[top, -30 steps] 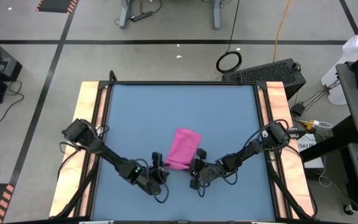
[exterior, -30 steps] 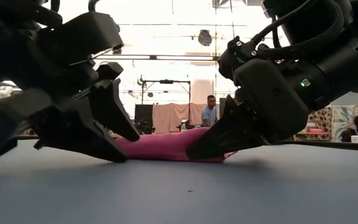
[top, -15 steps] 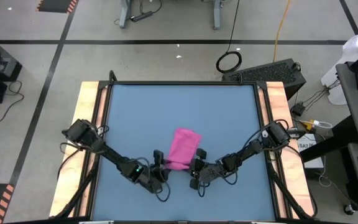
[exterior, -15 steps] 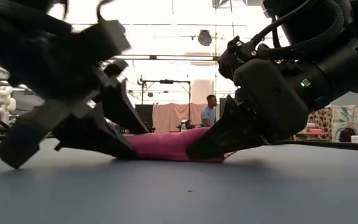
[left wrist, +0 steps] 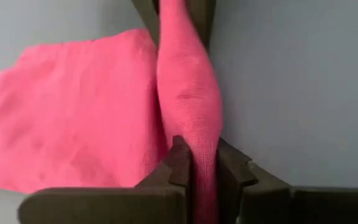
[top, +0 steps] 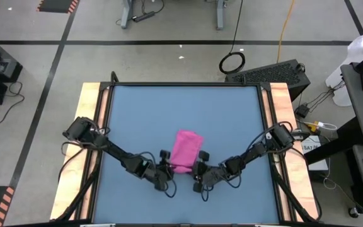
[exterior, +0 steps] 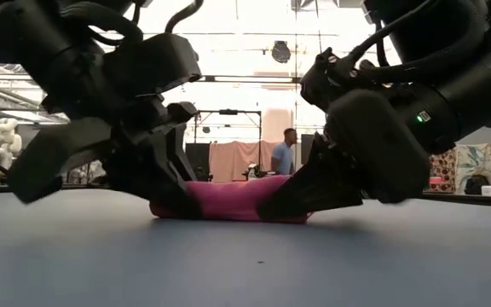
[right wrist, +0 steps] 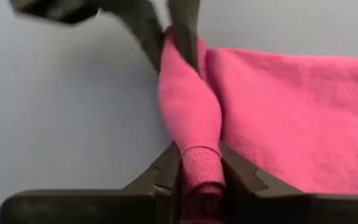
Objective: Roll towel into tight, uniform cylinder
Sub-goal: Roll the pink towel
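Rolling was under way: the towel (top: 185,150) lay near the table's (top: 144,113) middle, its nearest part already wound into a thin roll (left wrist: 189,106). Left gripper (top: 164,171) and right gripper (top: 198,170) each pinched one end of it — jaws nearly closed on cloth. Next, I judged, both must turn evenly, keeping tension.

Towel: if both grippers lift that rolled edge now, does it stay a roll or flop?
Likely flops: the towel is thin cloth, and its rolled edge bulges between the left gripper and right gripper. The unrolled part lies flat, so it would probably drape. It looks light, unlikely to slip.
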Robot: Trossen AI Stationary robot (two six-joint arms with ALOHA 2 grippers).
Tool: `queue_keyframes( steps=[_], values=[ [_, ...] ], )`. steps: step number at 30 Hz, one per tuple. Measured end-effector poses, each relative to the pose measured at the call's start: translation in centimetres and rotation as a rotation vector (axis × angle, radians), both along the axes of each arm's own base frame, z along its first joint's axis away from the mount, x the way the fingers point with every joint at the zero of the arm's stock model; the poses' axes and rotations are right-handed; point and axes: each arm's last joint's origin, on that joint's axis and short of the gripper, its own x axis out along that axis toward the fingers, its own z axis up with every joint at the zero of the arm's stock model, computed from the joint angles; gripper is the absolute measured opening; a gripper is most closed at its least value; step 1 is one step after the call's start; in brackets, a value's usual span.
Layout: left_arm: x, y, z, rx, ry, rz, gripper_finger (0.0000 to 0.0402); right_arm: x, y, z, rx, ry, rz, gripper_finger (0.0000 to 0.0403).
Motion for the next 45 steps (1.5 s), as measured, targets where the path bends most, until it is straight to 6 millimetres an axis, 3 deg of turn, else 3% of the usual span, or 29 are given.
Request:
queue_keyframes(
  steps=[8,15,20,25,31,45],
  values=[
    [0.8,1.8,1.1,-0.329,0.087,0.011,0.0044,-1.3,1.8,1.5,-0.195,0.015,0.163,0.0185],
    [1.7,4.2,1.2,-0.551,0.163,-0.014,0.0048,-2.8,3.8,2.5,-0.362,-0.042,0.115,0.0247],
    [2.1,5.7,1.2,-0.647,0.191,-0.01,0.0049,-2.4,4.5,3.2,-0.365,-0.134,0.152,0.0248],
    [2.3,6.3,1.2,-0.658,0.19,0.002,0.005,-1.4,3.8,2.5,-0.308,-0.158,0.14,0.024],
    [2.3,6.4,1.2,-0.655,0.19,0.002,0.0051,-1.0,3.0,1.4,-0.263,-0.135,0.104,0.0227],
    [2.5,6.4,1.3,-0.637,0.152,0.008,0.0051,-1.0,2.9,0.9,-0.192,-0.107,0.095,0.0169]
  ],
)
